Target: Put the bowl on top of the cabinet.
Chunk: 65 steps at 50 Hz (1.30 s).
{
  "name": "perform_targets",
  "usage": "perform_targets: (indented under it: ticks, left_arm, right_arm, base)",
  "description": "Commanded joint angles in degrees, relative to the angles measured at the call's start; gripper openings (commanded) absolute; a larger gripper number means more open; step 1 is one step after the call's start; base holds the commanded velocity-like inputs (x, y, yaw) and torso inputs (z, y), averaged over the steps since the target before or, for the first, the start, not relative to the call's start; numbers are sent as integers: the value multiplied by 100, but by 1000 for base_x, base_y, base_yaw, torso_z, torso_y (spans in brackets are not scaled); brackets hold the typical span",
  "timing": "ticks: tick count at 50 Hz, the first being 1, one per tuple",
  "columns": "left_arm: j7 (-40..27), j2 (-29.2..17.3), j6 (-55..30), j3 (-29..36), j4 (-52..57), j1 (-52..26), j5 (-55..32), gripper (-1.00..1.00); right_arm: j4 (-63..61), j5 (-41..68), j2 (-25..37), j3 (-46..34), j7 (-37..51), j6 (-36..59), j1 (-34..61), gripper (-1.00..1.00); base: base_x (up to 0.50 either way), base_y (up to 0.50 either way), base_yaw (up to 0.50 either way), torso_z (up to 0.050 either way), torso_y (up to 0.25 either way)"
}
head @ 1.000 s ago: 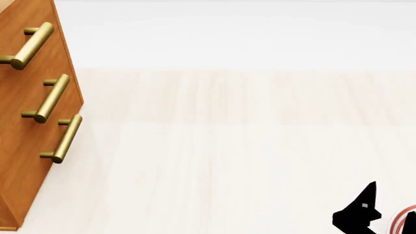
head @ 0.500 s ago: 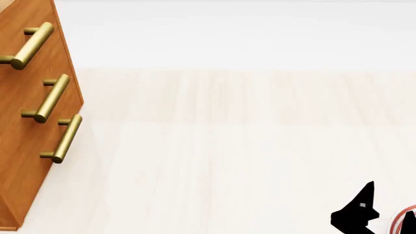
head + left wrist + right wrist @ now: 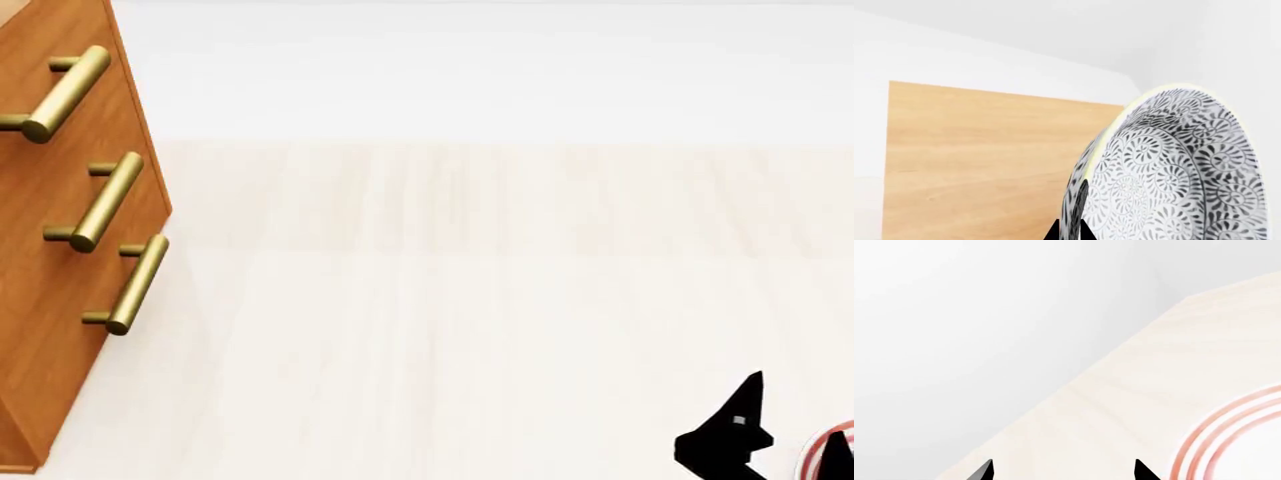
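Observation:
In the left wrist view the patterned bowl [image 3: 1174, 175] stands on edge, its rim pinched between the two dark tips of my left gripper [image 3: 1069, 231], which is shut on it. Behind it lies a flat orange-brown wooden surface of the cabinet [image 3: 981, 160]. The head view shows the cabinet [image 3: 54, 330] at the left, with three brass bar handles [image 3: 107, 200] on its front; the bowl and left gripper are out of that view. My right gripper [image 3: 787, 450] sits at the lower right and stands open [image 3: 1064, 471] over the pale table with nothing between its tips.
A white plate with red rings [image 3: 1234, 435] lies on the light wooden table [image 3: 467, 330] right beside the right gripper; only a sliver of the plate [image 3: 817, 455] shows in the head view. White wall rises behind.
The right gripper has drifted slightly left in the head view. The cabinet has not moved.

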Motion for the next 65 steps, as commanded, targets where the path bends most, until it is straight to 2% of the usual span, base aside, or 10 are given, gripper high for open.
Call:
perform_targets:
  ticks: [1,48,49,65]
  left_arm:
    - [26,-59,40,18,-63,58,74,-100]
    - [66,-200,68,-65,-64,444,95,-100]
    - [24,-202,44,-56,-64,447,87,100]
    - [-59,-182,-115,109,-63,189,123,100]
  right_arm:
    - [-10,-4,-2,2,-5,8,-7,100]
    - [177,-71,-67,-18,-56,44,98,100]
    - [177,-66,-67,-16,-59,48,100,100]
    - [-93,-51,-14,-27,-20,83,-25,100]
  base:
    - [0,0,0,0,0]
    - [0,0,0,0,0]
    - [0,0,0,0,0]
    - [0,0,0,0,0]
